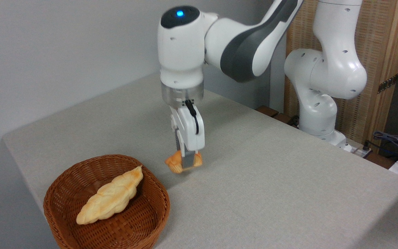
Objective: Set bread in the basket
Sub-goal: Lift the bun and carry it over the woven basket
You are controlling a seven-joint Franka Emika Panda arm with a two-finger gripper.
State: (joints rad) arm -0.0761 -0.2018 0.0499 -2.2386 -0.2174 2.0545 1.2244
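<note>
Nearest, at lower left of the grey tabletop [271, 193]: round reddish-brown wicker basket [64, 221], long pale braided loaf [111, 196] lying diagonally inside. Just beyond and right of the basket rim: small orange-golden bread [174, 162], clamped between the fingers of the downward-pointing gripper [186, 162], outside the basket, at or barely above the tabletop. Farther back: white arm [240, 41], base at right.

The bread [176, 162] is showing an orange-golden colour. The basket [64, 186] is showing a reddish-brown woven pattern. The braided loaf [111, 196] is looking pale yellow, with browner tips. The table [271, 180] is looking light grey and plain. The arm [240, 38] is showing white and dark grey, with 1 blue light [179, 13] glowing.
</note>
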